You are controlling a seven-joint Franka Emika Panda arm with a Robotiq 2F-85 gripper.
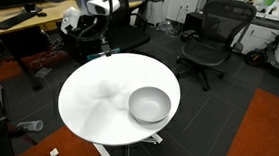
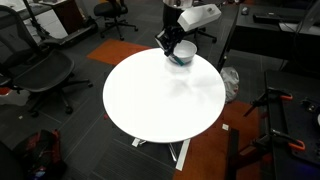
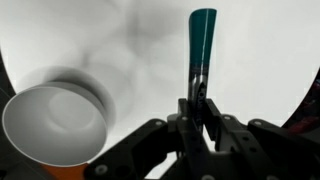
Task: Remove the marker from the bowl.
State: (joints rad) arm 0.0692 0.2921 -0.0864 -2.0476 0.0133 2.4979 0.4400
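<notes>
Your bowl [image 3: 55,125] matt white, smooth inside, your marker [image 3: 201,40] glossy teal plastic, your counter [image 1: 96,101] smooth matt white, your pincer [image 3: 199,92] matt black finish

From my station this looks like an office or a lab room. Black mesh office chairs [image 1: 213,37] on wheeled bases stand around, with another chair [image 2: 40,68] of the same kind in an exterior view. A wooden desk [image 1: 20,27] sits at the back. The floor is dark grey carpet [image 1: 20,92] with orange patches [image 1: 273,123], and the round white table [image 2: 150,105] stands in the middle.
</notes>
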